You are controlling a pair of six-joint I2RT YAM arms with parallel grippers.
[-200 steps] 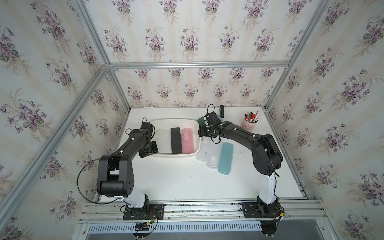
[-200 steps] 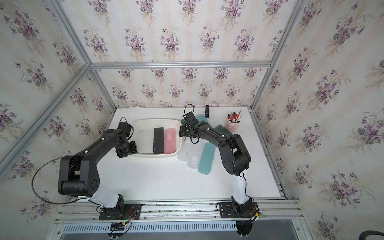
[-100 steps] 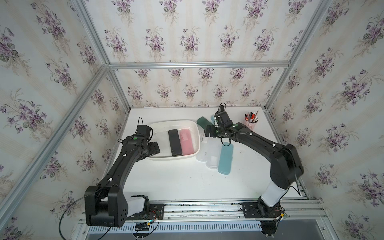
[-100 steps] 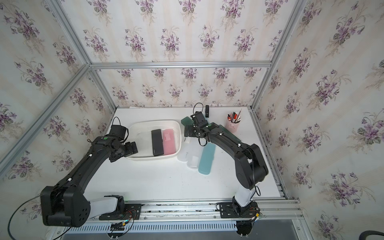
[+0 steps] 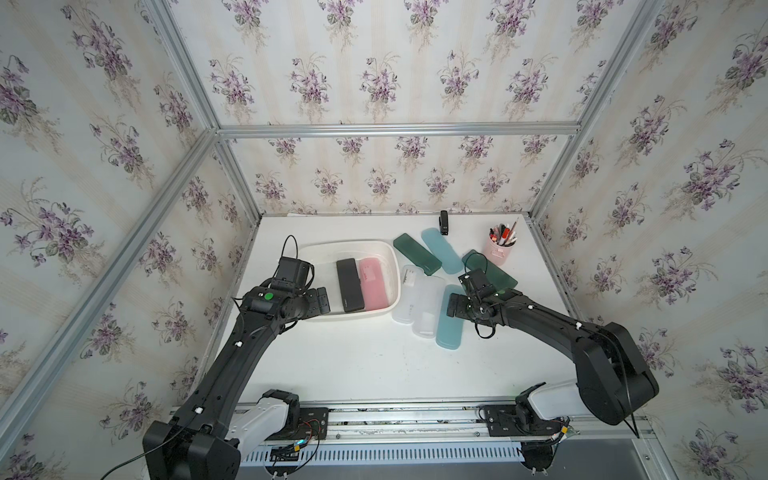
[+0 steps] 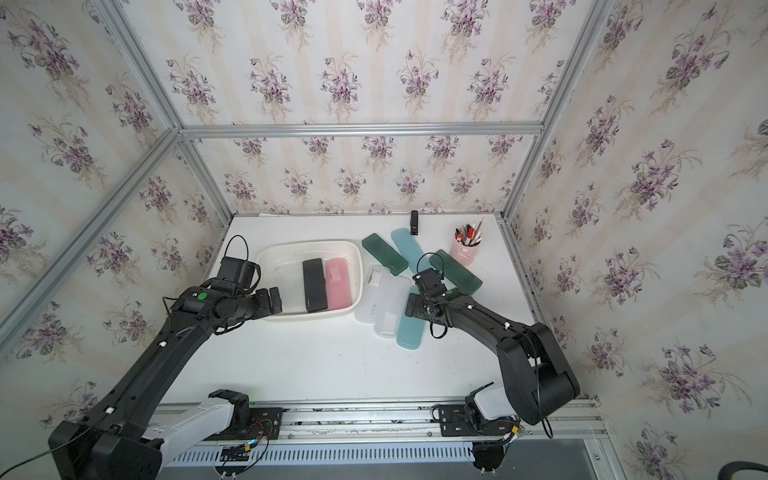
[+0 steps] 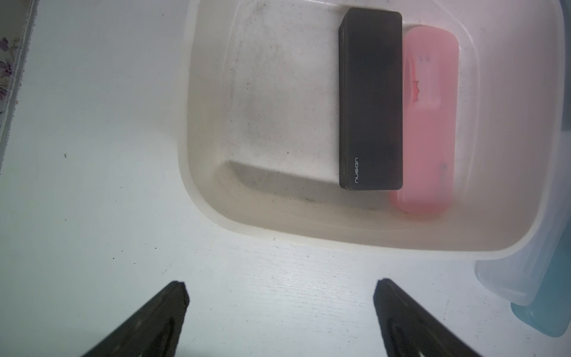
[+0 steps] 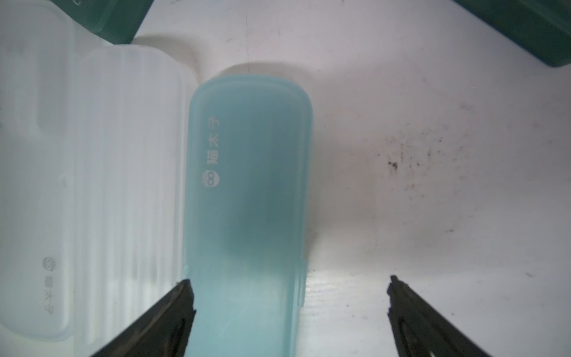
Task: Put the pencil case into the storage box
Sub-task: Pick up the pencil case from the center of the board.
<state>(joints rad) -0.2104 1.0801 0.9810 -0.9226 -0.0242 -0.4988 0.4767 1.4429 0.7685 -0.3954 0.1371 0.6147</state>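
Both arms have drawn back nearward. Left end effector (image 7: pixel 279 289) gapes wide and empty beside the near-left corner of the storage box (image 7: pixel 262 216); black pencil case (image 7: pixel 370 99) and pink pencil case (image 7: pixel 429 129) lie inside. Right end effector (image 8: pixel 290 282), equally wide, grips nothing above the blue pencil case (image 8: pixel 247 185) on the surface (image 8: pixel 432 92).

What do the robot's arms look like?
Two black arms with chunky joints, white at the base. Thin black cables loop at the wrists. The left arm wears a green dot. The left gripper and right gripper each have two pointed black fingers.
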